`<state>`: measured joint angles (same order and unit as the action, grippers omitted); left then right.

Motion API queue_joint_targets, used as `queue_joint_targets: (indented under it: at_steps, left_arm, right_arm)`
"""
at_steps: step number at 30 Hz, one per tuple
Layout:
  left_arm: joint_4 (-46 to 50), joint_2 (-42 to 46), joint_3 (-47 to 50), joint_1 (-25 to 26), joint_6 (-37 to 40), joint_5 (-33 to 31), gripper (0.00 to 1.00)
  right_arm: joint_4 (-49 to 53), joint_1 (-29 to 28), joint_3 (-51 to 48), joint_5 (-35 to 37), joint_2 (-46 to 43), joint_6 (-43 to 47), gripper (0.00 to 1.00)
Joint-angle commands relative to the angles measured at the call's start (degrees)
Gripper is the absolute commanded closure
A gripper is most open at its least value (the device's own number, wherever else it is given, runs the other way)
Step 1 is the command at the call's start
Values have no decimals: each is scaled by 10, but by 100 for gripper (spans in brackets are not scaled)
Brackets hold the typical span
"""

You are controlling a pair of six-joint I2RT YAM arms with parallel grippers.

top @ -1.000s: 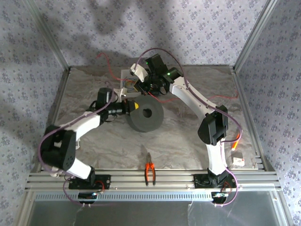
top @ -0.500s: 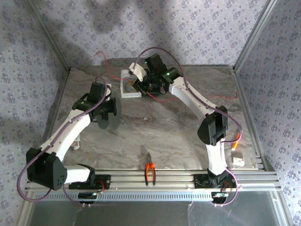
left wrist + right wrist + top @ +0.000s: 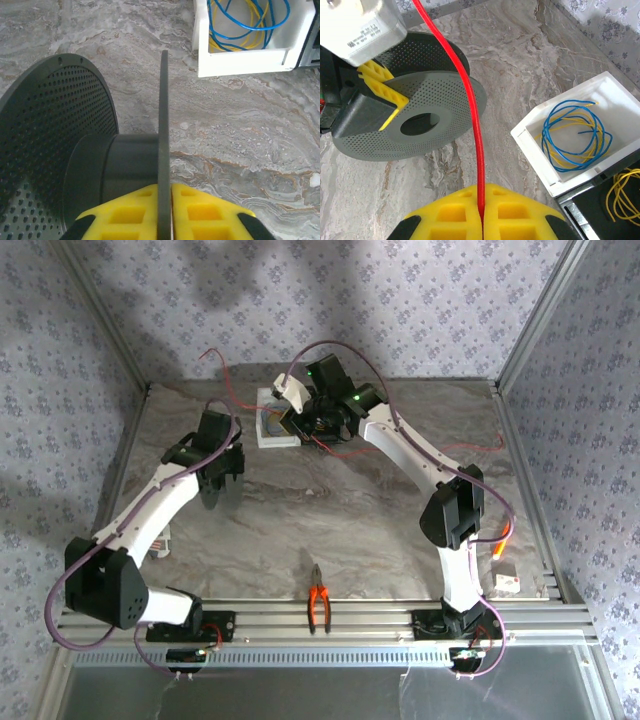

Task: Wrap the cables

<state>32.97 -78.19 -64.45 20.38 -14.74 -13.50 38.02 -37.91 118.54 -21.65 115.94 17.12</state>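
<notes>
With right fingers (image 3: pixel 450 217) pinching red wire (image 3: pixel 471 100), left fingers (image 3: pixel 125 215) clamping black spool (image 3: pixel 55 125) flange, feed it taut onto hub.

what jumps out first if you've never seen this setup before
The bright red wire running straight up the middle of the right wrist view, pinched in the right gripper. Left of it, the perforated black spool, clamped by its flange in the left gripper. To the right sits a white bin of blue and yellow wire coils.
</notes>
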Motion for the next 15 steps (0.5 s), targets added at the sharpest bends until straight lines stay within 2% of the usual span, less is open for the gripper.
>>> queue_joint_targets:
  at_steps: [1,8,12,15]
  left_arm:
    - [24,-3,-27,2,15,-13,75]
    - [113,29,-104,3,52,-17,53]
    - [175,77,-132,5,68,-53,40]
    - [226,92,-130,-10,74,-82,25]
  right_arm:
    - [-2,-1,2,2,8,-11,100]
    - [0,2,5,28,17,-32,100]
    - [2,1,-2,35,20,-36,100]
    - [3,-2,-6,40,21,-36,100]
